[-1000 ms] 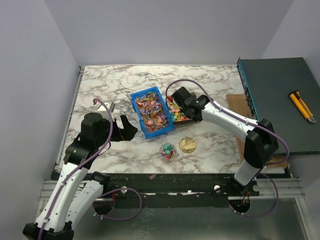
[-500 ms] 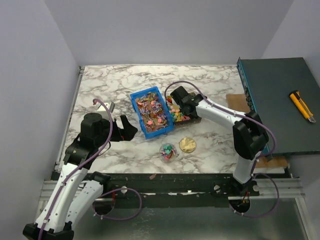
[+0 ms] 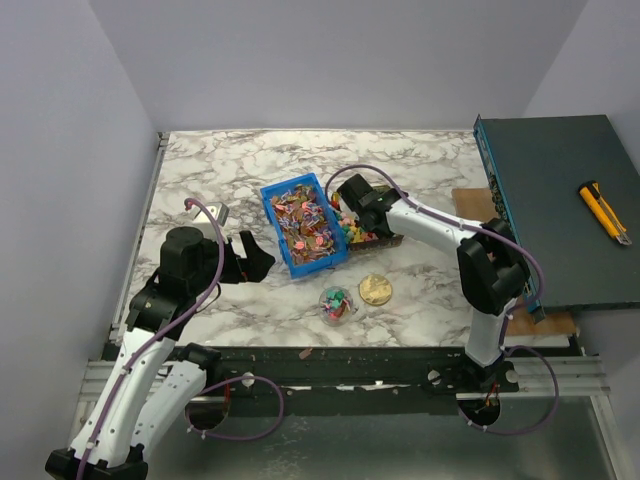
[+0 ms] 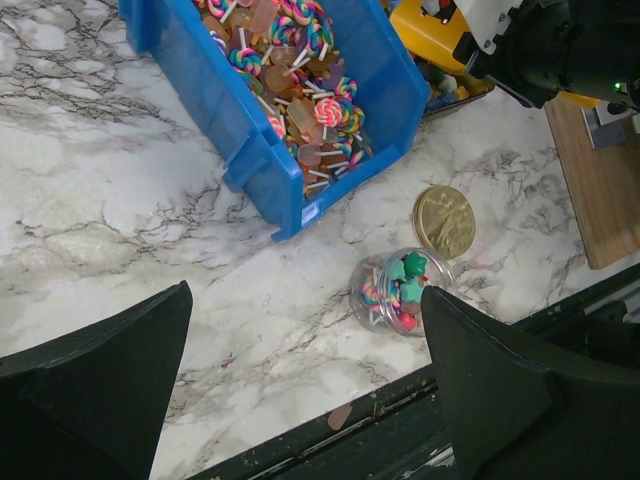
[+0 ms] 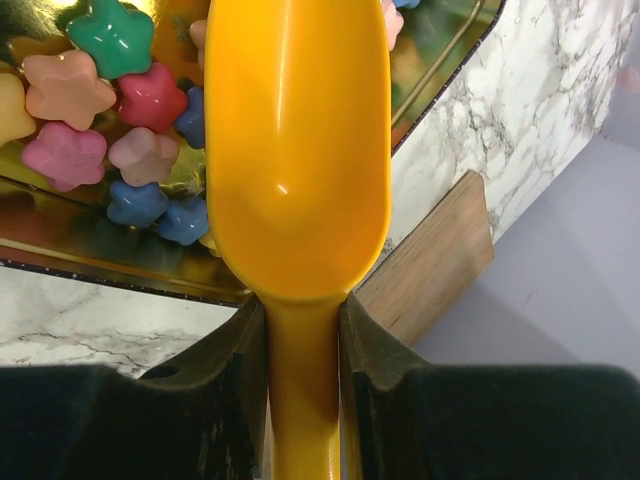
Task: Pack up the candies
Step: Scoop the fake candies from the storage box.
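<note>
Star-shaped chunky candies [image 5: 100, 110] in pink, green, red and blue lie in a dark, gold-lined tray [image 5: 440, 60]. My right gripper [image 5: 303, 340] is shut on the handle of a yellow-orange scoop [image 5: 298, 150], whose empty bowl hangs over that tray. From above, the right gripper [image 3: 352, 195] is over the tray's candies [image 3: 352, 230]. Striped lollipop-like candies [image 4: 300, 60] fill a blue bin [image 4: 250, 150]. A small clear jar [image 4: 400, 292] holds a few candies. My left gripper [image 4: 300, 400] stands open above the table edge, left of the jar, holding nothing.
A round gold lid [image 4: 444, 222] lies flat beside the jar. A wooden board [image 5: 430, 265] sits right of the tray. A dark box [image 3: 560, 210] with a yellow utility knife [image 3: 605, 212] on it stands at the far right. Black rails [image 3: 340, 355] run along the table's near edge.
The right arm has swung its elbow leftward and shifted the scoop slightly left over the tray. The left arm has not moved.
</note>
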